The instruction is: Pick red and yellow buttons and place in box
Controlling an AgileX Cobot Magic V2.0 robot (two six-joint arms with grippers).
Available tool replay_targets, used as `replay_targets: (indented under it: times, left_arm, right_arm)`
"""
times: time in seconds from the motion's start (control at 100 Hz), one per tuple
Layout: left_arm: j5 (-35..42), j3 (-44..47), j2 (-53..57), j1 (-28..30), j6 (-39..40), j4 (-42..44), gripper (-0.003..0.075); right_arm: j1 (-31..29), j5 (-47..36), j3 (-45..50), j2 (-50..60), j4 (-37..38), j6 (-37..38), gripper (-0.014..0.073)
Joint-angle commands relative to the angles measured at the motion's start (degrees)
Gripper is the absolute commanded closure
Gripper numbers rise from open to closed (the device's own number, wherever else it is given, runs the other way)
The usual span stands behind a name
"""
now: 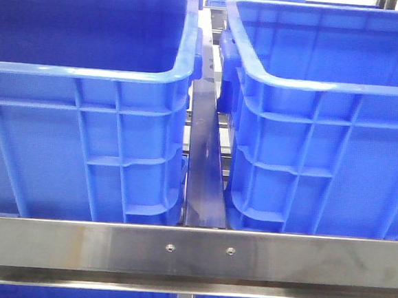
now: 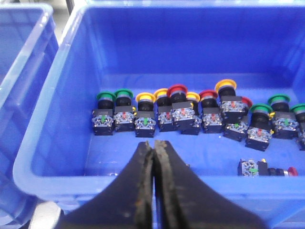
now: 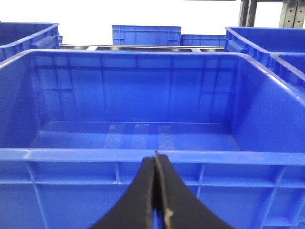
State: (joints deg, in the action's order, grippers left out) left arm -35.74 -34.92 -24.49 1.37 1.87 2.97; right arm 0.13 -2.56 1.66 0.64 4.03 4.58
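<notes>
With the left claw [image 2: 153, 148] and the right claw [image 3: 156, 160] both closed and empty, the red and yellow buttons [image 2: 183, 112], packed tightly among green ones at the frame's centre, risked a wrong pick before reaching the empty box [image 3: 143, 155].

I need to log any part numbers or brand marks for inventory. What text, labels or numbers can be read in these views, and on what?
No text can be read in any view.
The push buttons in the crate carry small red and green marks on their contact blocks, too small and blurred to read.
The blue crates and the steel rail show no lettering.
</notes>
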Motion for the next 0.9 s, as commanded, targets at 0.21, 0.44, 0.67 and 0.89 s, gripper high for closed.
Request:
replay_targets:
  times: [0.21, 0.44, 0.67, 0.89]
  left_arm:
    - [3.23, -8.92, -11.47, -0.05, 0.64, 0.07, 0.0502]
    - [1.02, -12.41, -18.37, -0.05, 0.64, -0.43, 0.0178]
    - [-3.40, -18.83, -28.42, -3.16, 0.54, -2.08, 0.0180]
    - [-7.73, -26.90, -41.01, -5.40, 0.54, -2.08, 0.0183]
  right_arm:
    - [-0.03, -4.23, -0.96, 1.30, 0.49, -0.13, 0.0654]
    - [-0.03, -4.23, -0.96, 1.30, 0.49, -0.13, 0.0654]
    - [-0.03, -4.23, -0.96, 1.30, 0.49, -0.13, 0.0654]
    - [-0.03, -4.23, -0.96, 1.30, 0.49, -0.13, 0.0654]
